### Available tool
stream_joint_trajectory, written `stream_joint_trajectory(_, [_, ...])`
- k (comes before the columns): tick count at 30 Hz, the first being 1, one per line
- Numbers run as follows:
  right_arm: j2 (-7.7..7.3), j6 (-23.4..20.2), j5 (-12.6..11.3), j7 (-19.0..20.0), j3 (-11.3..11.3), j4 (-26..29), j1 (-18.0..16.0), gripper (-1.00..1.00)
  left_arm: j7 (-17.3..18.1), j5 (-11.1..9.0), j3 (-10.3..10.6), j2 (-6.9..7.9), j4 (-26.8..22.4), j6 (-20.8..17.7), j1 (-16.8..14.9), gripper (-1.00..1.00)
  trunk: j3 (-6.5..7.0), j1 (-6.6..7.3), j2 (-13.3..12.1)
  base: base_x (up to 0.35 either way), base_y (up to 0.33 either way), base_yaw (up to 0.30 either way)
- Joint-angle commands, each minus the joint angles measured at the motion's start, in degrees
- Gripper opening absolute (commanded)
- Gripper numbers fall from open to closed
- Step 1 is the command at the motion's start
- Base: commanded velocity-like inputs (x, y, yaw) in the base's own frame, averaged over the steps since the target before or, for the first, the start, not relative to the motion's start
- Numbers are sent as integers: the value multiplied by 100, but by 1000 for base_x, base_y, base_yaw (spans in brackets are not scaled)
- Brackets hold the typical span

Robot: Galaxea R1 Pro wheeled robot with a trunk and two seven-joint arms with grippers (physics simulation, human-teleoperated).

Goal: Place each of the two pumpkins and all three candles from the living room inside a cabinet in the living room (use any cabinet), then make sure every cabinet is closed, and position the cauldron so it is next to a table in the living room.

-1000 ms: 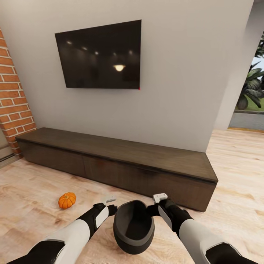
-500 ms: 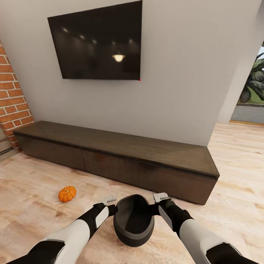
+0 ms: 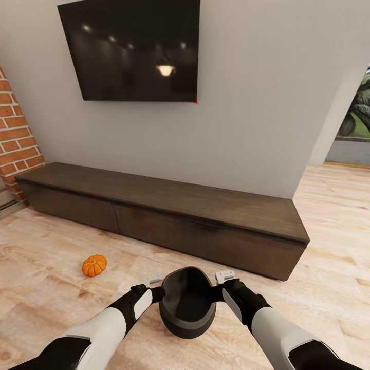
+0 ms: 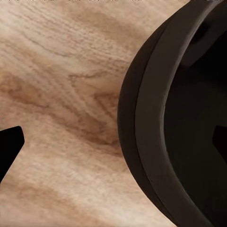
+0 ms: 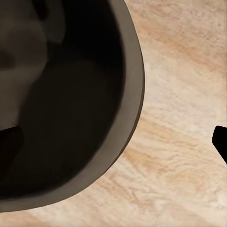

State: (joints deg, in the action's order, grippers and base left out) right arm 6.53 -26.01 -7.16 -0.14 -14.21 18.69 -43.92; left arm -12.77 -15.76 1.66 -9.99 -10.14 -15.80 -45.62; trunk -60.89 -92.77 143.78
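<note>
I've got the cauldron (image 3: 187, 303) up between both arms right in front of me, near the bottom middle of the head view. It's tilted so the open mouth faces up and a bit toward me, and the mouth reads as an oval with its long axis running near-to-far. Left gripper (image 3: 154, 288) is on the cauldron's left rim, right gripper (image 3: 222, 285) on the right rim, one each side. In the wrist views each gripper has one dark finger inside the bowl and the other outside over the floor, so the jaws straddle the rim (image 4: 151, 137) spread wide open; whether the pads actually pinch the wall, I can't tell.

One pumpkin (image 3: 94, 265) sits on the wood floor (image 3: 46, 288), to the left and a little farther out than the cauldron, well apart from it and near the cabinet's front. It's upright, stem on top.

One cabinet (image 3: 169, 216), long and low, runs left to right along the far wall, its right end angled nearer to me. Two drawer fronts visible, both flush, with the seam left of centre. Its top is bare.

One TV (image 3: 131, 51) hangs on the wall above the cabinet. Brick wall (image 3: 15, 139) at far left, and a doorway with plants (image 3: 359, 110) at far right.
</note>
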Motion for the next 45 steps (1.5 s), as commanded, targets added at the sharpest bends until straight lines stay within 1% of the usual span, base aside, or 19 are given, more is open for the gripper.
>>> stream_joint_trajectory(1, [-5, -26, -58, -12, -47, 7, -3, 100, -33, -46, 19, 0, -13, -27, 0, 100, -5, 1, 2, 0, 0, 0])
stream_joint_trajectory(9, [-2, -26, -52, -19, -47, 3, -3, 100, -33, -42, 23, 12, -4, -11, 0, 100, -5, 1, 2, 7, 0, 0])
stream_joint_trajectory(15, [-2, -26, -49, -20, -47, 3, -3, 100, -29, -41, 27, 15, 6, -17, 0, 100, -5, 1, 2, 183, 0, 0])
stream_joint_trajectory(28, [-7, -10, -35, -40, -47, 3, -3, 100, -30, -39, 28, 8, 17, -11, 0, 100, -5, 1, 2, 11, 0, 0])
stream_joint_trajectory(40, [-6, 192, -32, -64, -64, 3, -3, 100, -26, -40, 28, 0, 21, -5, 0, 100, -5, 1, 2, 0, 0, 0])
stream_joint_trajectory(45, [-5, 212, -32, -65, -64, 3, -3, 100, -37, -41, 28, 0, 21, -9, 0, 100, -116, -12, 9, 0, 0, 0])
